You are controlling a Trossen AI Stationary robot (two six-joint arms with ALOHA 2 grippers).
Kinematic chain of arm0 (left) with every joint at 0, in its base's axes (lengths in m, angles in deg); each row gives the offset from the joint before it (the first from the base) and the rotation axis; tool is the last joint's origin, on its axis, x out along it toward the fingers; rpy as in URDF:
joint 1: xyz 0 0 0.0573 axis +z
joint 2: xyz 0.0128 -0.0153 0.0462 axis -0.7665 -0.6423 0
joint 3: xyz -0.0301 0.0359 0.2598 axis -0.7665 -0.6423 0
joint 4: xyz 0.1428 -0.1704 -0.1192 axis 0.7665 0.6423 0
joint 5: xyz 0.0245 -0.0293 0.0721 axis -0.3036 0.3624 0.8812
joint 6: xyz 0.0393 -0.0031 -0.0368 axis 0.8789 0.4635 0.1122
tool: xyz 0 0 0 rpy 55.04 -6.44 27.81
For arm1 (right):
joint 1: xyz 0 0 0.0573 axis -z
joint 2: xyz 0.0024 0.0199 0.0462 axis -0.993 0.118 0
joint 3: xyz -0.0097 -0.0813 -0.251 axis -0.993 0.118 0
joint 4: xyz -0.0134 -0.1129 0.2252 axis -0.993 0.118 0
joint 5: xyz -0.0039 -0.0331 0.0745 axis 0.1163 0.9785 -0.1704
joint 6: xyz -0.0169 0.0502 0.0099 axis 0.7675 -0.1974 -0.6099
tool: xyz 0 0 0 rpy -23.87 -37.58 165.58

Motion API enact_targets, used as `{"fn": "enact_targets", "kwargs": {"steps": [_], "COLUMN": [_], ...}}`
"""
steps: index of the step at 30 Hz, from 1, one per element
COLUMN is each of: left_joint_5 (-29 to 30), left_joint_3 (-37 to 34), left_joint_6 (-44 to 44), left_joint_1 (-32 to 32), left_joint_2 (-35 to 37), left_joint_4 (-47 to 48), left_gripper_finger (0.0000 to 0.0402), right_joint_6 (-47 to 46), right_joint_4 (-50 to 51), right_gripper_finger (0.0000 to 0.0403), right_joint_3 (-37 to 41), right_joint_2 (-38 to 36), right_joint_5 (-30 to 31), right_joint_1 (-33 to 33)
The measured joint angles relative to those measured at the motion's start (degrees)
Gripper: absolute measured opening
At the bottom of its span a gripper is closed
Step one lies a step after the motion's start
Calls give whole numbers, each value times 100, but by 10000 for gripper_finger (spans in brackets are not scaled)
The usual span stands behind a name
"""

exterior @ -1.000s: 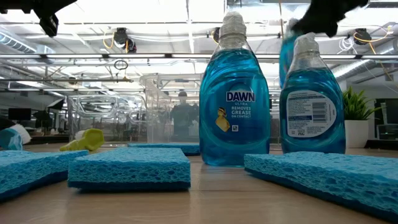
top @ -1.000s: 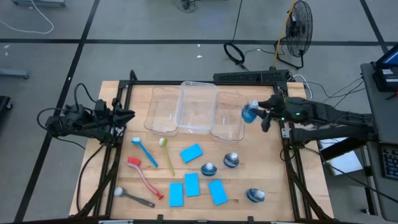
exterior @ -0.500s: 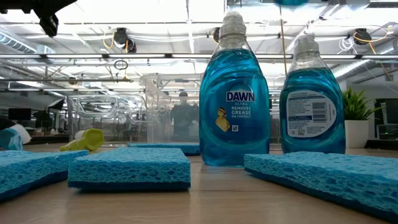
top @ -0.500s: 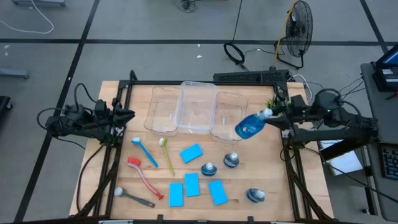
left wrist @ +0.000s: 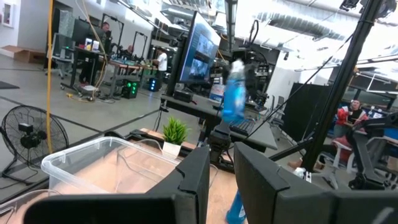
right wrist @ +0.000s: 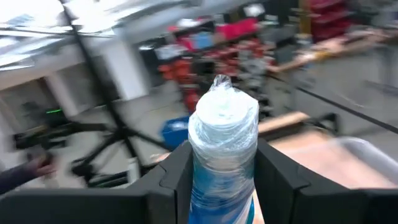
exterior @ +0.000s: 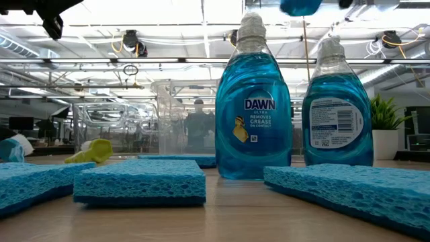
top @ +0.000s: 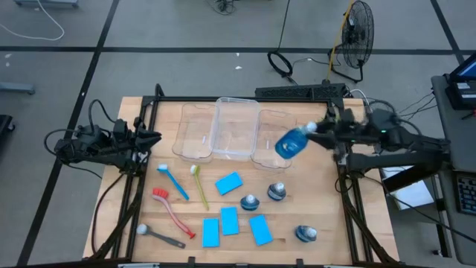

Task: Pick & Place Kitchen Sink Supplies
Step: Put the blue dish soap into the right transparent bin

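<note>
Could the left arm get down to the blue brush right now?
Probably yes. The left gripper is parked at the table's left edge holding nothing, and the blue brush lies just in front of it on bare wood, with the yellow-green and red brushes beside it. The right gripper, carrying a bottle, is well away.

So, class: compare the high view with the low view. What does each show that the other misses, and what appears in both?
Only the high view shows the right claw shut on a bottle's neck beside the bins, the left claw waiting at the table's left edge, and the red brush.

Only the low view shows the DAWN label and the room beyond the table.

Both show the held bottle, standing bottles and sponges.
</note>
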Motion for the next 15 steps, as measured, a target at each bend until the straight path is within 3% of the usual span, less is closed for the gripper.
{"fn": "enact_targets", "kwargs": {"steps": [10,15], "left_joint_5": [0,0], "left_joint_3": [0,0], "left_joint_6": [9,9], "left_joint_1": [1,-1], "left_joint_2": [0,0], "left_joint_4": [0,2], "left_gripper_finger": [77,77], "right_joint_6": [154,535], "right_joint_4": [84,124], "right_gripper_finger": [121,121], "right_joint_3": [2,2], "right_joint_2": [1447,1886], "right_joint_5": [1817,2353], "right_joint_1": [6,66]}}
